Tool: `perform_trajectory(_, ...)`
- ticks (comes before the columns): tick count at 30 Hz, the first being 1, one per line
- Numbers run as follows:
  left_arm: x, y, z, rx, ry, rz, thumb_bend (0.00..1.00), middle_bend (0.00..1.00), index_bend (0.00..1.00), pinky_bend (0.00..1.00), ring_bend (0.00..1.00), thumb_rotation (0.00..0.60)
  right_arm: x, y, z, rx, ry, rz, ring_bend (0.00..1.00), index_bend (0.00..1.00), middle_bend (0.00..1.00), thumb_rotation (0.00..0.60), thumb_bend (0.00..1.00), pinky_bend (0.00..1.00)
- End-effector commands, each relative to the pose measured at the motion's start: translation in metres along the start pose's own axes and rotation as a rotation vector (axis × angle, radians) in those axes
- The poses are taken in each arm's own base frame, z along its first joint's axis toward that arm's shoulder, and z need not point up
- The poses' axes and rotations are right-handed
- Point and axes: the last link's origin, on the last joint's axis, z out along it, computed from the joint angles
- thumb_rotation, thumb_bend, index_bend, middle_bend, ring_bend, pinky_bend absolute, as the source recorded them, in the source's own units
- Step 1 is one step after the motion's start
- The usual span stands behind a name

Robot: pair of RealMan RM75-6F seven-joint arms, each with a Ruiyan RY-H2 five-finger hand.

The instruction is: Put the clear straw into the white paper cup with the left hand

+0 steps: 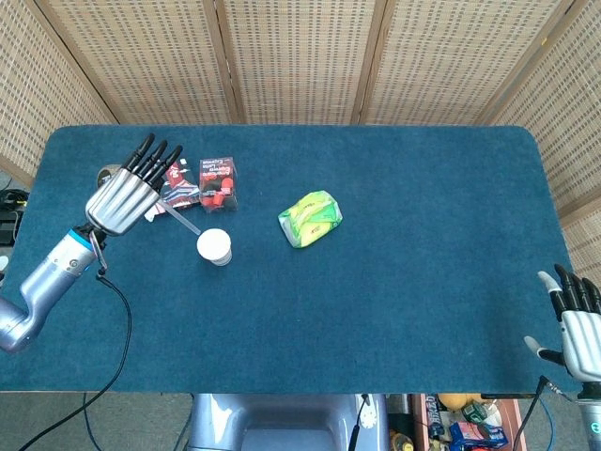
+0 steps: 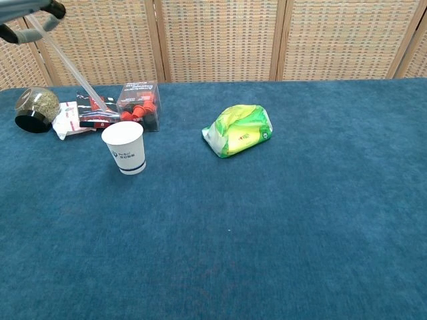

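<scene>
While the left robot hand (image 1: 124, 195) pinches its upper end, the clear straw (image 2: 72, 69), light and slippery, slants toward the white paper cup (image 2: 124, 147).

The left hand (image 1: 125, 193) holds the clear straw (image 1: 178, 219) above the table (image 1: 423, 244), its free end slanting toward the white paper cup (image 1: 214, 246) — near the rim, not inside. The right hand (image 1: 575, 324) hovers above the table's near right corner, fingers apart.

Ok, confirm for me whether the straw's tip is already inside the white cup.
No: in the chest view the clear straw slants down from the left hand, its lower end above the white paper cup.
</scene>
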Motion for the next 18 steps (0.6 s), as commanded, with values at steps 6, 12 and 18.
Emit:
perform_trajectory(6, 0.01, 0.037, 0.015, -0.11, -0.012, 0.085, 0.4, 0.0, 0.6, 0.0, 0.0, 0.6, 0.0, 0.0, 0.0, 0.008, -0.002, 0.005, 0.0, 0.0, 0.0, 0.6, 0.0, 0.0)
perform_trajectory(12, 0.011, 0.052, 0.021, -0.14, -0.016, 0.127, 0.4, 0.0, 0.6, 0.0, 0.0, 0.6, 0.0, 0.0, 0.0, 0.005, -0.007, 0.008, 0.0, 0.0, 0.0, 0.6, 0.0, 0.0)
perform_trajectory(18, 0.012, 0.063, 0.03, -0.169, -0.023, 0.17, 0.4, 0.0, 0.6, 0.0, 0.0, 0.6, -0.001, 0.001, 0.001, 0.002, -0.015, 0.008, 0.0, 0.0, 0.0, 0.6, 0.0, 0.0)
